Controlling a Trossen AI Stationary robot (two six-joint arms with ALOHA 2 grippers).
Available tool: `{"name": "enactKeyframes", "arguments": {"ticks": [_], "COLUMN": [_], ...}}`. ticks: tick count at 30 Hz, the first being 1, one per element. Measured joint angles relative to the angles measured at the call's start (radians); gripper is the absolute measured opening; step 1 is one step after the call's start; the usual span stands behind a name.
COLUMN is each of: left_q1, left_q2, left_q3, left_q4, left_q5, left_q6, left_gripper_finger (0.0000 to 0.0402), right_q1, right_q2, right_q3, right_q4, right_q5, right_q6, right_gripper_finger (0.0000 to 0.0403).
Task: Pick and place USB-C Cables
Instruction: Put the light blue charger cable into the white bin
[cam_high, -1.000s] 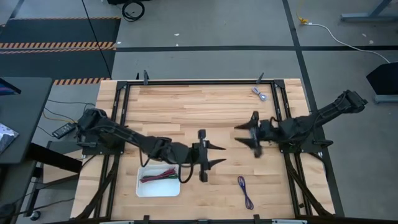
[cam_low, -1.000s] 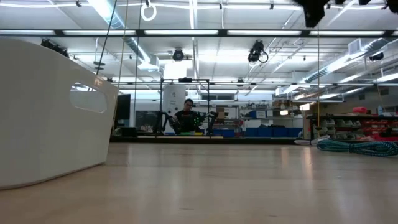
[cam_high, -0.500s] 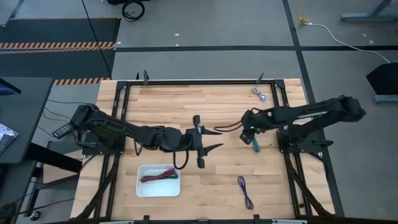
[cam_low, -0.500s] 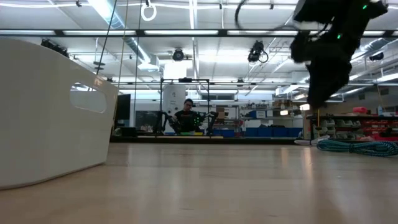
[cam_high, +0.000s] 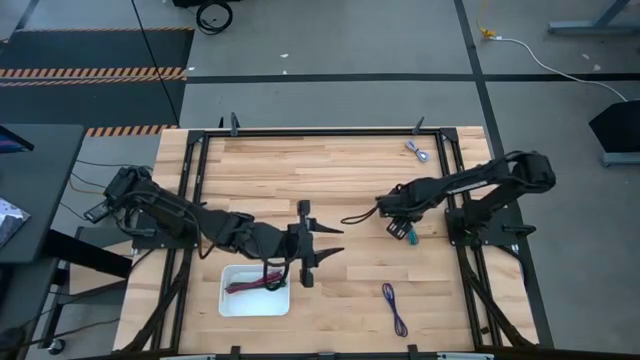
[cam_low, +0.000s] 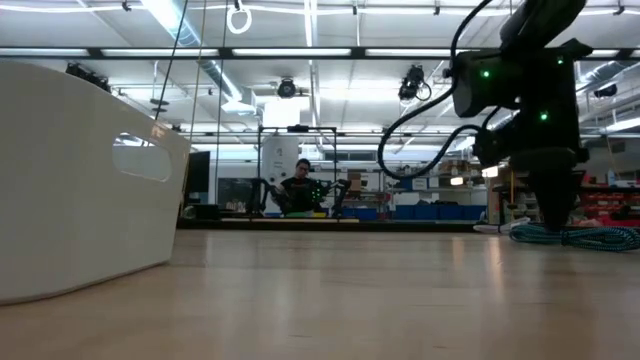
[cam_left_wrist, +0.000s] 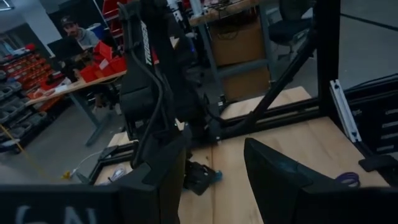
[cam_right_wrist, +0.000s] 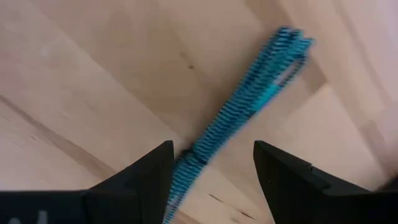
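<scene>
The teal cable (cam_right_wrist: 245, 109) lies flat on the wood, also seen in the high view (cam_high: 409, 239) and the low view (cam_low: 578, 236). My right gripper (cam_right_wrist: 211, 177) points down over it, open, one finger on each side of the cable and not touching it (cam_high: 399, 229). My left gripper (cam_high: 332, 241) is open and level near the table's middle, high up beside the white tray (cam_high: 228, 300). In the tray lie the green and dark red cables (cam_high: 256, 283). The purple cable (cam_high: 394, 308) lies near the near edge. The silver-grey cable (cam_high: 417, 151) lies at the far right.
The white tray's wall (cam_low: 80, 180) fills the low view's left side. Black frame rails (cam_high: 452, 180) run along the table's sides. Bare wood lies between the tray and the teal cable. A person (cam_low: 300, 188) sits far off in the room behind.
My right gripper has tipped from level to pointing down and has come down over the teal cable, dropping into the low view. My left gripper has swung a little toward the far edge, then back toward the near left, beside the tray. The cables have stayed put.
</scene>
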Motion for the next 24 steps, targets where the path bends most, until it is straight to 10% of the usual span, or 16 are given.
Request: {"name": "enactKeyframes", "arguments": {"ticks": [13,24], "left_q1": [-0.030,-0.159], "left_q2": [0.000,0.000], "left_q3": [0.000,0.000], "left_q4": [0.000,0.000], "left_q5": [-0.048,-0.335], "left_q6": [-0.033,0.034], "left_gripper_finger": [0.0172,0.0172], "right_q1": [0.015,0.053], "right_q2": [0.135,0.055], "right_q3": [0.011,-0.006], "right_q4": [0.047,0.118], "right_q5": [-0.003,0.011], "right_q6": [-0.071,-0.221], "right_gripper_finger": [0.0206,0.0023]}}
